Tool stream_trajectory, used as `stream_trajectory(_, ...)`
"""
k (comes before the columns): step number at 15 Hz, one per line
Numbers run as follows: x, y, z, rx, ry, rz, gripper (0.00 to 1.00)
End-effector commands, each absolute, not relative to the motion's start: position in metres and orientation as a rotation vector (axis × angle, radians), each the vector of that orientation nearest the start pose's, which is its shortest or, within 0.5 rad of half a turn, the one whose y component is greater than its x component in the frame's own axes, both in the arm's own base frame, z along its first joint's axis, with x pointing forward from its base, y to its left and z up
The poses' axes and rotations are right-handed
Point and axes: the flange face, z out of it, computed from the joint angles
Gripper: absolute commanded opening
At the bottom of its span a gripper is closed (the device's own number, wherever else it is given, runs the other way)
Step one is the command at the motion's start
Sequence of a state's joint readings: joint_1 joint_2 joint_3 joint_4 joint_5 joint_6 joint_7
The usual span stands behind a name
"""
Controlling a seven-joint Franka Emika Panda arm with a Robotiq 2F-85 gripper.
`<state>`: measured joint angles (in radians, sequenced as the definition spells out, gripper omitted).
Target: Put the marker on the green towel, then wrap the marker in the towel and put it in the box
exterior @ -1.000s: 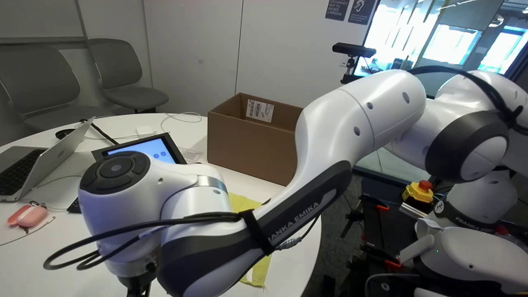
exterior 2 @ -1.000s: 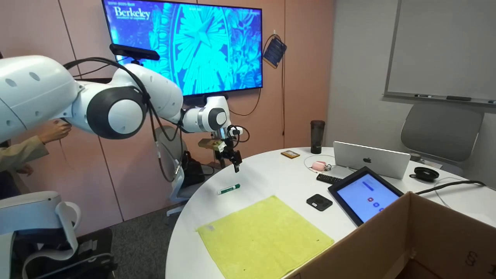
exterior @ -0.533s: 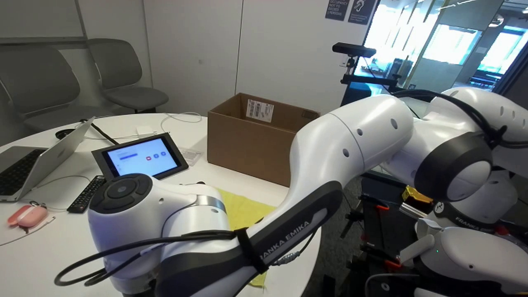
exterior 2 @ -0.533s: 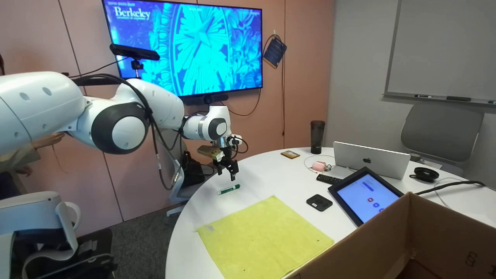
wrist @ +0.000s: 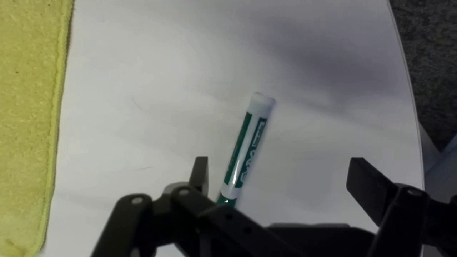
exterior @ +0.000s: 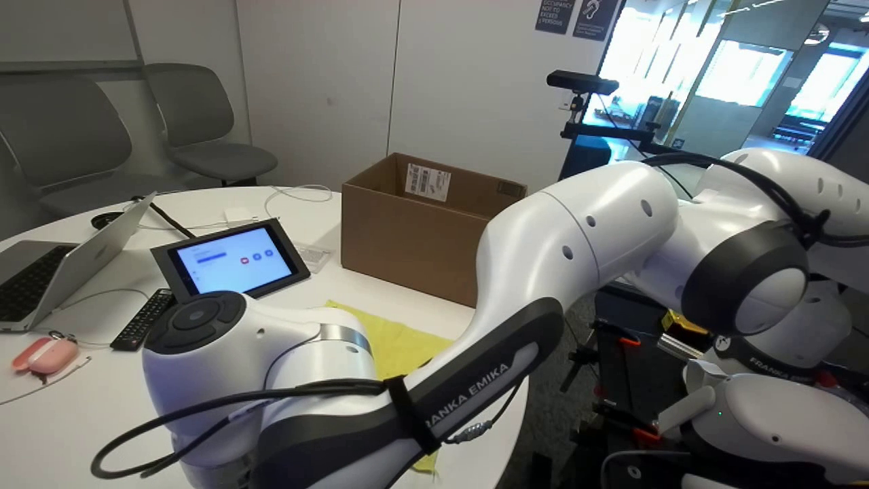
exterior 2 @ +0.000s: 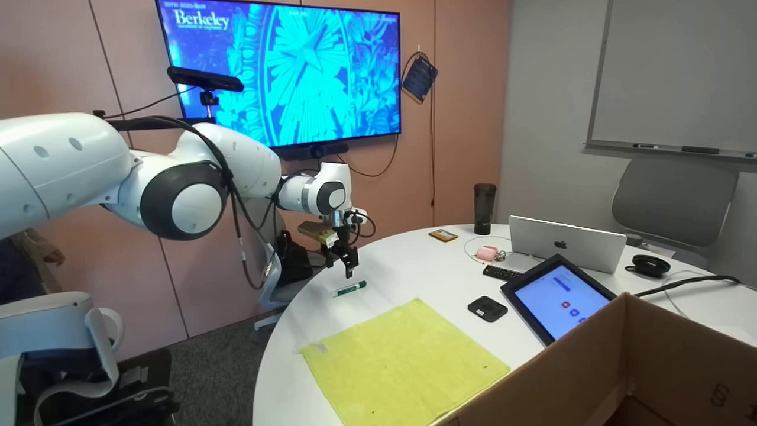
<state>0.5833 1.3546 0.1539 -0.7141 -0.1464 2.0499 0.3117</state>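
Note:
A green and white marker [exterior 2: 350,289] lies on the white table near its edge, beside the towel and apart from it. In the wrist view the marker [wrist: 246,150] slants between the fingers, nearer the left one, its green cap end partly hidden behind the gripper. My gripper [wrist: 280,175] is open and empty above it; an exterior view shows the gripper [exterior 2: 343,260] just over the marker. The yellow-green towel [exterior 2: 408,361] lies flat; the arm partly covers the towel [exterior: 400,346]. The open cardboard box [exterior: 411,238] stands past the towel; the box [exterior 2: 568,367] also shows close up.
A tablet [exterior 2: 562,296], a small black device [exterior 2: 488,309], a remote [exterior 2: 501,273], a laptop [exterior 2: 568,245], a pink case [exterior 2: 487,254] and a dark tumbler [exterior 2: 484,207] stand or lie on the table. The table edge [wrist: 410,89] runs along the right of the wrist view.
The arm has come down, and the gripper has moved lower and slightly left toward the marker in an exterior view. The marker, towel and box have not moved.

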Motion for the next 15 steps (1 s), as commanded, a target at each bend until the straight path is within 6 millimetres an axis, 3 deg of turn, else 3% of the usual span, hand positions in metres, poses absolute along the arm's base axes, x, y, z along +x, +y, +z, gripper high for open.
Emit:
stream_trajectory(1, 0.628, 0.483, 0.133, -3.040, -0.535, 0.053, 1.00)
stream_trajectory(9, 0.619, 0.475, 0.146, -3.017, -0.419, 0.053, 1.00)
stream_trajectory(15, 0.608, 0.457, 0.132, -3.014, -0.384, -0.002, 1.00)
